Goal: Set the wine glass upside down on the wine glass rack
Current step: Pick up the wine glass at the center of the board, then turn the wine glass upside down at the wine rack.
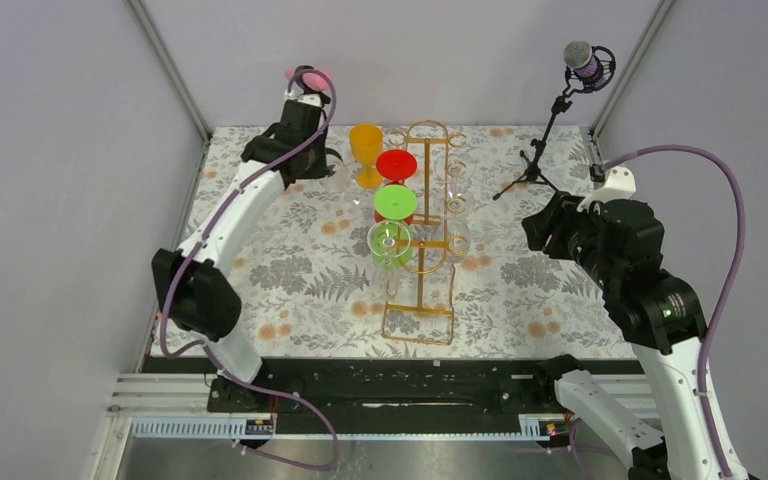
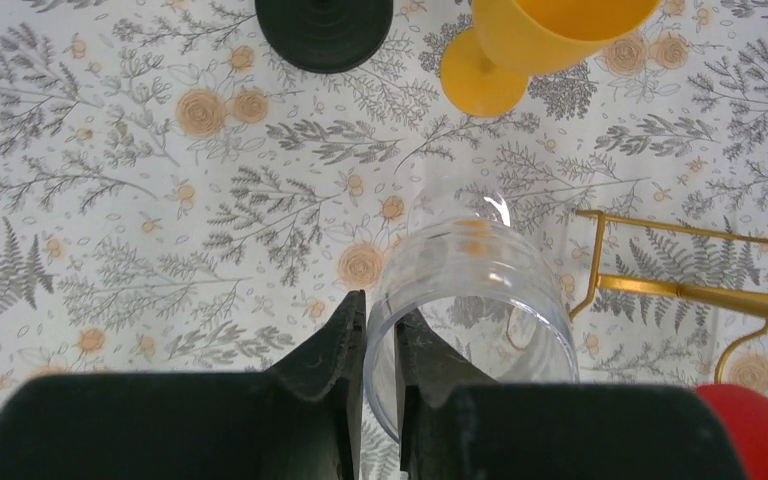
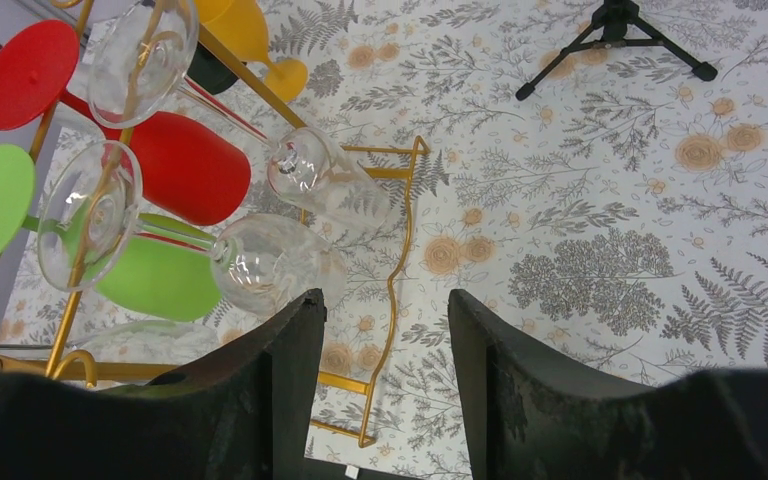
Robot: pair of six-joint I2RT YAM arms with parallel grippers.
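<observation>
A clear wine glass (image 2: 475, 290) stands below my left wrist camera, its open rim up. My left gripper (image 2: 380, 335) is shut on that rim, one finger inside the bowl and one outside. In the top view my left gripper (image 1: 322, 160) is at the back left, just left of the orange goblet (image 1: 366, 150). The gold wire wine glass rack (image 1: 425, 240) stands mid-table and holds red (image 1: 397, 165), green (image 1: 395, 202) and clear glasses upside down. My right gripper (image 3: 385, 320) is open and empty, above the table right of the rack (image 3: 400, 230).
The orange goblet (image 2: 520, 40) stands upright beyond the held glass, with a dark round object (image 2: 325, 30) to its left. A corner of the rack's gold wire (image 2: 690, 290) lies right of the held glass. A microphone on a tripod (image 1: 535, 170) stands back right.
</observation>
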